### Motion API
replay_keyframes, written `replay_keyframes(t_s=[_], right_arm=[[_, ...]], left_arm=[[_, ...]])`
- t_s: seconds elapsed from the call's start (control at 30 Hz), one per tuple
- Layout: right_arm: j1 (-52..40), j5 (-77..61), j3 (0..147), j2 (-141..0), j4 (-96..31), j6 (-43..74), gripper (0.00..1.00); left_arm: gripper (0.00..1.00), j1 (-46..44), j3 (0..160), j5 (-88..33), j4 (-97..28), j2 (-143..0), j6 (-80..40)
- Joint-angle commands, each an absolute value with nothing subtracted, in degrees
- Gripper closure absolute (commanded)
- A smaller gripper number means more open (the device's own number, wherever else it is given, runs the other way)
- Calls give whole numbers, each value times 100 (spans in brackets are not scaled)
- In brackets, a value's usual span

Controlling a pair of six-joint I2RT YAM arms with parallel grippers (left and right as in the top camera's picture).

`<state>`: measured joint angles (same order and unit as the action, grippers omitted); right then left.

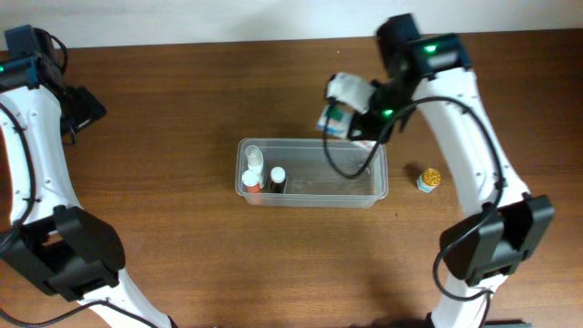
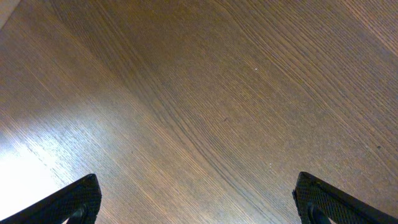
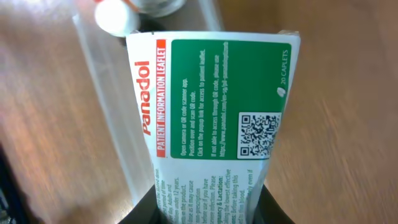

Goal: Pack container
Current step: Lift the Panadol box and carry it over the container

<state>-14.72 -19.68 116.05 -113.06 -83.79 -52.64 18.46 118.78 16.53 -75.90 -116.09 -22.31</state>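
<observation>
The clear plastic container (image 1: 314, 173) lies in the middle of the table with small bottles (image 1: 252, 178) standing at its left end. My right gripper (image 1: 360, 114) is shut on a green-and-white Panadol carton (image 1: 335, 118) and holds it above the container's far right rim. In the right wrist view the carton (image 3: 214, 118) fills the frame between the jaws, with the container's edge (image 3: 106, 81) and a white bottle cap (image 3: 116, 15) beyond it. My left gripper (image 2: 199, 202) is open and empty over bare wood at the far left.
A small jar with a gold lid (image 1: 429, 179) stands on the table right of the container. The right arm's cable (image 1: 351, 169) hangs across the container's right end. The table's far edge meets a white wall at the top.
</observation>
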Motion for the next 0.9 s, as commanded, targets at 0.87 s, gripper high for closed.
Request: replay_keyframes(t_s=[0.87], right_arm=[[-2176, -987, 8860, -11111, -6106, -5874, 77]], left_arm=[[1, 1865, 11952, 1693, -7592, -11646, -2224]])
